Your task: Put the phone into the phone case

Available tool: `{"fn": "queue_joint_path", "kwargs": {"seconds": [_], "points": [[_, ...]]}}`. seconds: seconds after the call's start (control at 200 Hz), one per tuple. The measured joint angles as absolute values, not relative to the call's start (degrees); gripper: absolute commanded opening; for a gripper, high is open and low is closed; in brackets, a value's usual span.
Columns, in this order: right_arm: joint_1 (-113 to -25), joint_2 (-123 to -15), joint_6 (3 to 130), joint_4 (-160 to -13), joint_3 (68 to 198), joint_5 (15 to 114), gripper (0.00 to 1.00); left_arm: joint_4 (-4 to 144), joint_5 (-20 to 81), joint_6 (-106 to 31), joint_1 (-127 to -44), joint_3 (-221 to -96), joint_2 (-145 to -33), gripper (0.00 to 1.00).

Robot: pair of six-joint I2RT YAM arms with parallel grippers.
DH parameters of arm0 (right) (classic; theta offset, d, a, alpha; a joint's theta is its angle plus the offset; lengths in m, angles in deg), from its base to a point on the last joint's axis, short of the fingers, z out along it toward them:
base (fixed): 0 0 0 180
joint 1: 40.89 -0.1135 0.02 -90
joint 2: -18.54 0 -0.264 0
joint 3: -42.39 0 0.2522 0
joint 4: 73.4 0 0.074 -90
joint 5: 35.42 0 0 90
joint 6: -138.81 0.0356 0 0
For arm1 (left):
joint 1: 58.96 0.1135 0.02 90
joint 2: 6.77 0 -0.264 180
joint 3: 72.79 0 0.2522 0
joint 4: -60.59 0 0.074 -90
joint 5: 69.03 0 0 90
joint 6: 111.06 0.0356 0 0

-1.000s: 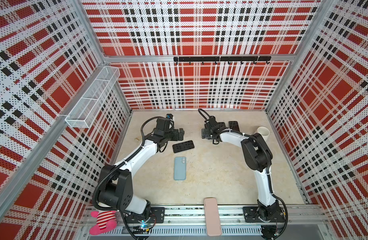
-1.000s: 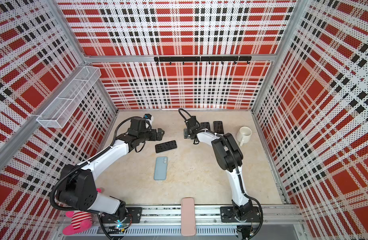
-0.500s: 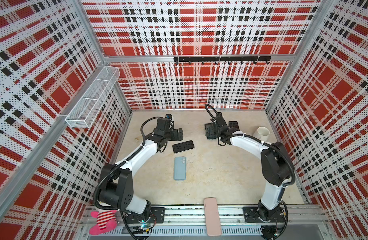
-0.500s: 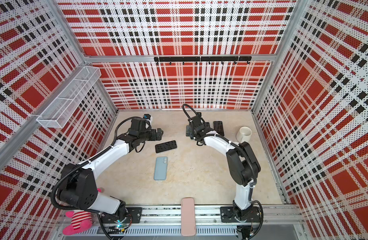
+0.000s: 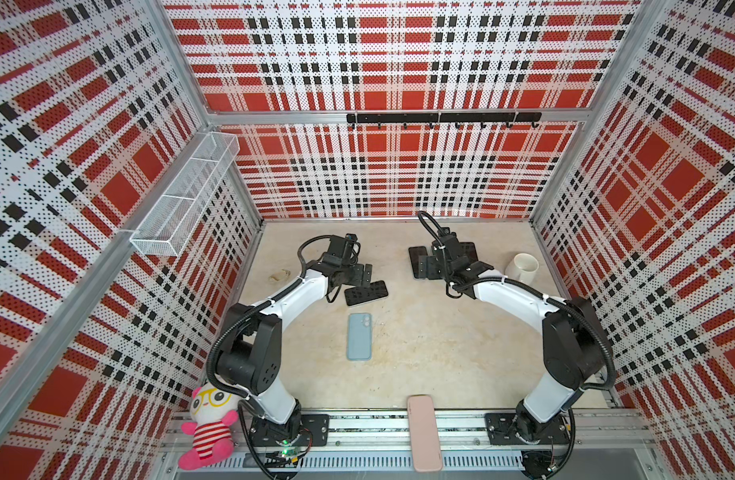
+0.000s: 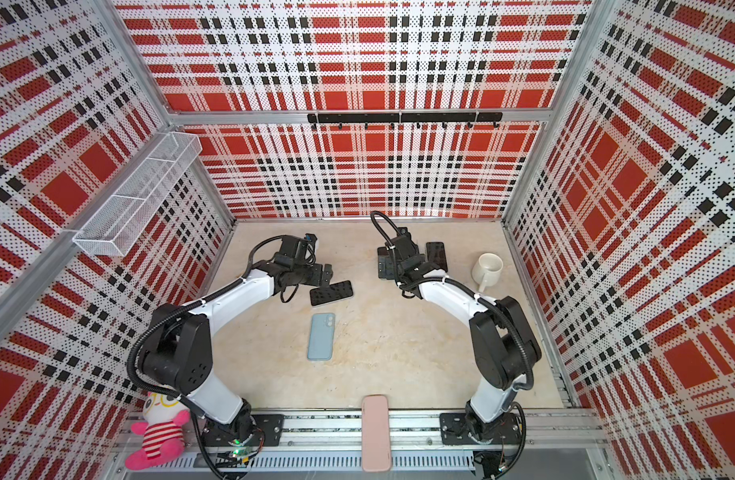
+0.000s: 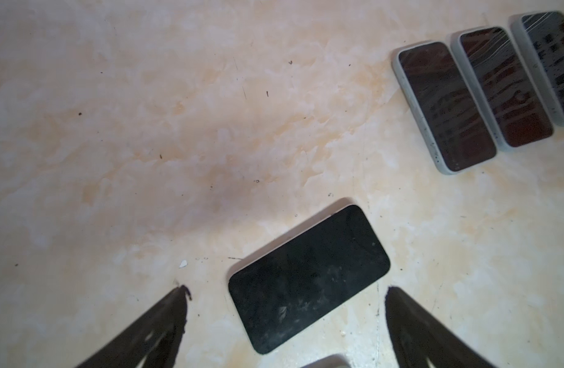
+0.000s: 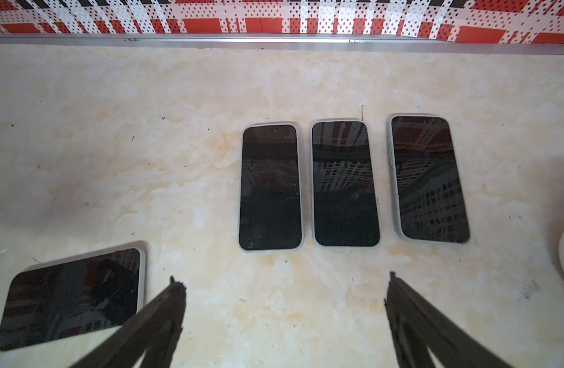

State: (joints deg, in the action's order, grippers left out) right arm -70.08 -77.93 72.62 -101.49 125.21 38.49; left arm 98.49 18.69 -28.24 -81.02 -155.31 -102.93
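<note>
A marbled beige tabletop is enclosed by perforated red-plaid walls. The left gripper is spread wide and empty. The phone, a glossy black rounded slab, is laid flat on the table below its fingertips. The matte light-blue phone case is set just on the near side of the phone. The right gripper is likewise parted and empty, facing three glossy phones in a row.
</note>
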Motion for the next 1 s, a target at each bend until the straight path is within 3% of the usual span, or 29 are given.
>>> {"fn": "queue_joint_path", "kwargs": {"seconds": [0.286,0.561,0.736,0.997], "points": [[-62.6,-73.8,74.4,-99.1,119.0,44.5,0.99,109.3,14.5,-30.0,-88.3,-150.9,-100.9,0.93],[-62.0,-74.5,74.7,-97.6,118.9,48.4,0.99,113.1,19.7,-37.9,-88.3,-140.6,-90.6,0.65],[-62.0,-76.4,74.7,-97.3,119.2,50.1,0.99,110.8,24.0,-46.5,-87.6,-133.1,-86.3,0.56],[-62.0,-77.6,74.9,-96.7,119.5,51.3,0.99,109.1,25.7,-54.8,-87.9,-124.9,-83.4,0.33]]}}
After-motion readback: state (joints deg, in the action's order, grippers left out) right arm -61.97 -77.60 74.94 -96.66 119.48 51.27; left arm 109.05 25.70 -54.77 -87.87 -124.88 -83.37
